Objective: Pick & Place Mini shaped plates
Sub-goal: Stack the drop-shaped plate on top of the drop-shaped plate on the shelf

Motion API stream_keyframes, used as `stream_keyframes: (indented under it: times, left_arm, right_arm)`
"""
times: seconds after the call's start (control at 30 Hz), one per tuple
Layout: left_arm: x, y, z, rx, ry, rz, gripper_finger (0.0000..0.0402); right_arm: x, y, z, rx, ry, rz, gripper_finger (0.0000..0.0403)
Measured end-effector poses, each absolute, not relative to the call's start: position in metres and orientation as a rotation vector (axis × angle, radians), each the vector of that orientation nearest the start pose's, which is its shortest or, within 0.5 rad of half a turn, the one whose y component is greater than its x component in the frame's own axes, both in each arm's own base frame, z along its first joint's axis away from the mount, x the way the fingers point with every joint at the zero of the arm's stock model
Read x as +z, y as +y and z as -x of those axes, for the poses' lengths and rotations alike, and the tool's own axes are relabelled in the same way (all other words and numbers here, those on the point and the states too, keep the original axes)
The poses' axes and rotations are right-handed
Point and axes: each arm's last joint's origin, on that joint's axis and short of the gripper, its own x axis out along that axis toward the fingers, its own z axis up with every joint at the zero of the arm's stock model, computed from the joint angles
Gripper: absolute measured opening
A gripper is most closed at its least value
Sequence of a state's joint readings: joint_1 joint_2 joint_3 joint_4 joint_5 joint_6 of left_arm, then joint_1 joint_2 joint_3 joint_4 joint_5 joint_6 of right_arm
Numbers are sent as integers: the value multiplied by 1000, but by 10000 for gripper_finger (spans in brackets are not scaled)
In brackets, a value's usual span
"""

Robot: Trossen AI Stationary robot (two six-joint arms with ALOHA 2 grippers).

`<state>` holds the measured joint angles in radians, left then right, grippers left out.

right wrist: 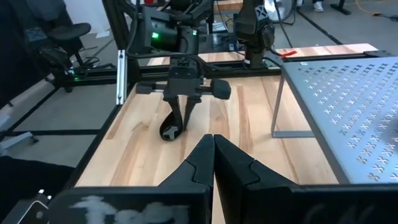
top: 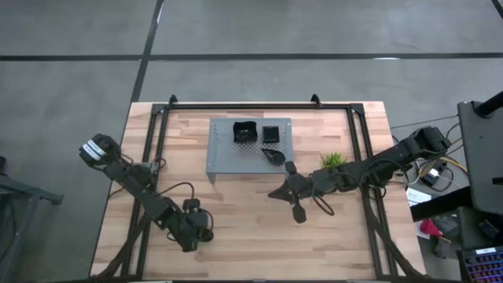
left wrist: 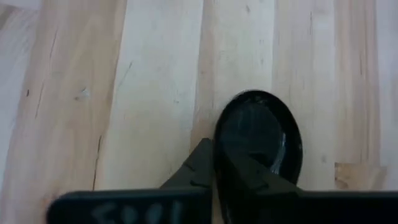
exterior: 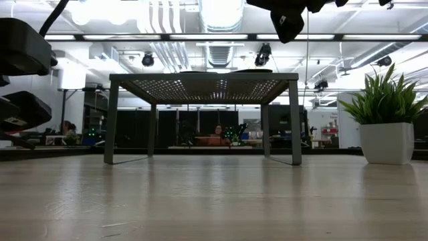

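Note:
Near the table's front left, my left gripper (top: pixel 204 233) is shut on a small black rounded plate (left wrist: pixel 260 135). The right wrist view shows that plate (right wrist: pixel 169 132) under the left gripper's downward fingers. More mini plates sit on the grey perforated rack (top: pixel 226 161): a square one (top: pixel 245 131), a smaller square one (top: pixel 270 133) and a leaf-shaped one (top: pixel 273 157) at the rack's front right corner. My right gripper (right wrist: pixel 213 148) hangs shut and empty above mid-table, in front of the rack. My left gripper pinches the plate's rim (left wrist: pixel 217 149) between its two fingers, one finger (left wrist: pixel 249 177) over the dish's inside and the other (left wrist: pixel 198 165) outside. The fingers come slanting down from above. The plate looks tilted, its lower edge (right wrist: pixel 166 137) at the table top.
The rack stands on legs at the table's far middle, with open space beneath it (exterior: pixel 200 134). A small green plant in a white pot (top: pixel 332 160) stands right of the rack, close to my right arm. Bare wood lies between the two grippers.

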<state>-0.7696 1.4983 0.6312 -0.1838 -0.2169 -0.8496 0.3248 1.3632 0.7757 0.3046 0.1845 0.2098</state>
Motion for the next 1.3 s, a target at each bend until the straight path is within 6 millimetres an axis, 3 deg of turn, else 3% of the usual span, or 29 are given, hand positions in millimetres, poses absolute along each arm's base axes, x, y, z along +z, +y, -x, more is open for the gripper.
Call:
stream_keyframes:
  times: [0.07,0.27,0.6,0.8,1.1,1.3]
  left_arm:
    - [137,-172,-186,-73,1044,283,8]
    - [151,-168,-187,-22,917,279,2]
    - [202,-158,-198,352,272,203,1]
    - [229,-153,-200,581,34,170,0]
    - [235,-138,-215,713,15,70,0]
    - [238,-130,-221,760,-5,91,0]
  right_arm:
    - [249,89,-281,108,287,-137,8]
    - [249,89,-281,104,290,-167,8]
    - [240,87,-278,56,315,-243,8]
    - [243,84,-279,-53,246,-242,8]
    - [245,87,-291,-36,97,-271,12]
    - [228,93,-310,-54,65,-293,63]
